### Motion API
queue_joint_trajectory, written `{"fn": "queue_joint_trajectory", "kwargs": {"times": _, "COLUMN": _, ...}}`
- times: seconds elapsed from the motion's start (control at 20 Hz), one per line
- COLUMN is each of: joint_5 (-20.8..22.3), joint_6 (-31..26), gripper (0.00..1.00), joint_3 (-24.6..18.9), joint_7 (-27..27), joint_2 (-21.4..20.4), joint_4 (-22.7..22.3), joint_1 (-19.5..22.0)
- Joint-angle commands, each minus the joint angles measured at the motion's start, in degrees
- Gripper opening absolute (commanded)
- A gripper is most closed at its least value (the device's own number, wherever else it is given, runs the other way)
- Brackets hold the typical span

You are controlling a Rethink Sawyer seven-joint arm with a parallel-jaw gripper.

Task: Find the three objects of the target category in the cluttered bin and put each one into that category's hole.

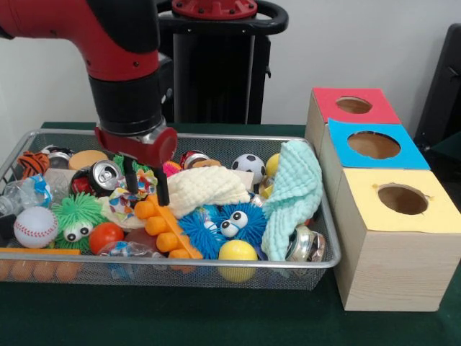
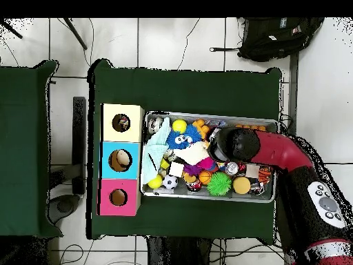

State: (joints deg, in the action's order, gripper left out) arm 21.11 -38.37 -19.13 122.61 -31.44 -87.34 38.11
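Green table (image 1: 216,317) | mesh bin (image 1: 216,268): balls, cans, cloths | gripper (image 1: 146,189) apart, empty, above clutter

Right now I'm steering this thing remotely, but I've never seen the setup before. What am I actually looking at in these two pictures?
The red and black machine is a robot arm. At its end is a gripper, two dark fingers that stand apart, open, with nothing held between them. It hangs low inside a wire mesh bin, just above an orange toy.

One picture is taken across the table, facing the robot. The other looks straight down from above, so directions are turned round between them.

The bin is full of mixed things: a baseball, a soccer ball, a crushed can, a blue fuzzy toy with eyes, a green fuzzy toy, a yellow ball and a pale green cloth.

Beside the bin stand three wooden boxes, each with a round hole: red top, blue top, yellow top.
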Motion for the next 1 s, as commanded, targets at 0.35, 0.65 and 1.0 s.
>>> {"fn": "queue_joint_trajectory", "kwargs": {"times": 0.35, "joint_5": 4.6, "joint_6": 2.4, "gripper": 1.00, "joint_3": -4.8, "joint_7": -8.1, "joint_2": 1.1, "joint_4": -5.4, "joint_1": 0.3}}
{"fn": "queue_joint_trajectory", "kwargs": {"times": 0.65, "joint_5": 4.7, "joint_6": -1.8, "gripper": 1.00, "joint_3": -3.8, "joint_7": -8.5, "joint_2": -3.7, "joint_4": -7.3, "joint_1": 0.6}}
{"fn": "queue_joint_trajectory", "kwargs": {"times": 1.0, "joint_5": 4.2, "joint_6": -6.4, "gripper": 1.00, "joint_3": -2.4, "joint_7": -9.2, "joint_2": -8.9, "joint_4": -8.8, "joint_1": 0.8}}
